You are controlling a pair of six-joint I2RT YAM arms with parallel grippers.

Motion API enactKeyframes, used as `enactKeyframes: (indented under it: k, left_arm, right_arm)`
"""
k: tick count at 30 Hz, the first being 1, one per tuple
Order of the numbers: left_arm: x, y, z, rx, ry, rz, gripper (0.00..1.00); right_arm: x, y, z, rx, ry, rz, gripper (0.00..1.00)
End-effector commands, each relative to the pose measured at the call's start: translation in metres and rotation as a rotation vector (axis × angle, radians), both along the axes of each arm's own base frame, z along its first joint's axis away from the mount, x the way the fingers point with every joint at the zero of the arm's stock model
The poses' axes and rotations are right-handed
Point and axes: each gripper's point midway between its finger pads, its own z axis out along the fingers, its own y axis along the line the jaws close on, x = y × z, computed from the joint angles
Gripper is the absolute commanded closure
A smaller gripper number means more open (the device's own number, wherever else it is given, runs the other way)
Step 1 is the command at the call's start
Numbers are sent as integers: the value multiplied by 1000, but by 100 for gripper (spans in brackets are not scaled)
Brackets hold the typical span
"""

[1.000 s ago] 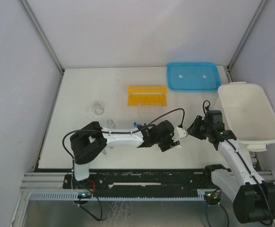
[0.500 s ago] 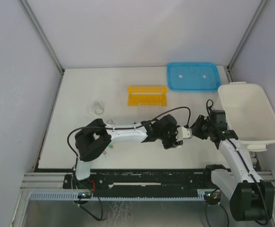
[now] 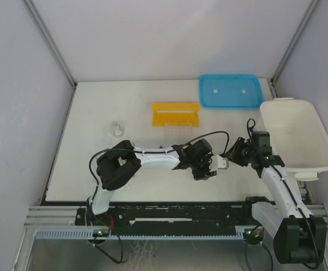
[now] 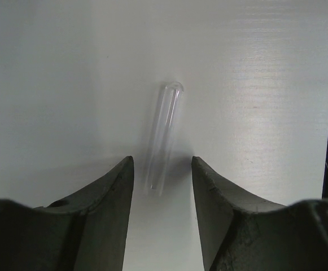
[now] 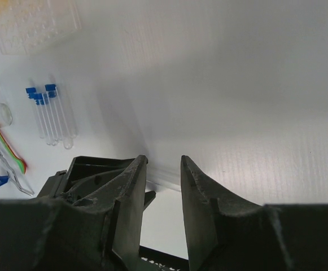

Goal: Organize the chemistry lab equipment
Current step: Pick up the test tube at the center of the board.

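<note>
Surface: white table inside a pale-walled enclosure.
Left gripper: jaws partly open, straddling the near end of a clear tube; neither inner face visibly touches it.
Clear tube: lies flat on the table, rounded tip pointing away from the fingers.
Right gripper: jaws narrowly parted, nothing between them.
Blue-capped tubes: side by side on the table, well left of the right gripper.
Yellow tube rack: mid-table, beside the blue lid.
White tub: right edge.
</note>
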Motion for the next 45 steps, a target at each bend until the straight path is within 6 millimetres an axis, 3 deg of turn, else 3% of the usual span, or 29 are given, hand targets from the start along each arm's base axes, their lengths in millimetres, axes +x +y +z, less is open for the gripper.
enactKeyframes:
  k: [1, 7, 16, 22, 26, 32, 40, 45]
  left_arm:
    - [9, -16, 14, -63, -8, -8, 51]
    - [5, -14, 6, -59, 23, -6, 58]
    - [-3, -7, -4, -23, 77, 18, 81]
    - [-9, 2, 0, -22, 118, 65, 95]
    - [-10, 10, 18, -83, 109, 134, 100]
    - [-11, 30, 70, -258, 73, 256, 100]
    - [-14, 57, 129, -474, 20, 379, 100]
    - [-12, 78, 147, -543, -54, 460, 100]
  right_arm:
    - [12, 0, 14, -5, -71, 18, 69]
    - [10, -1, 12, -9, -60, 22, 69]
    - [9, 0, 11, -8, -56, 22, 69]
    - [9, 1, 10, 1, -56, 29, 69]
    - [9, 7, 13, 26, -76, 62, 70]
    - [7, 22, 34, 58, -177, 138, 71]
    - [-13, 80, 74, 182, -329, 407, 71]
    - [-28, 111, 87, 235, -356, 547, 71]
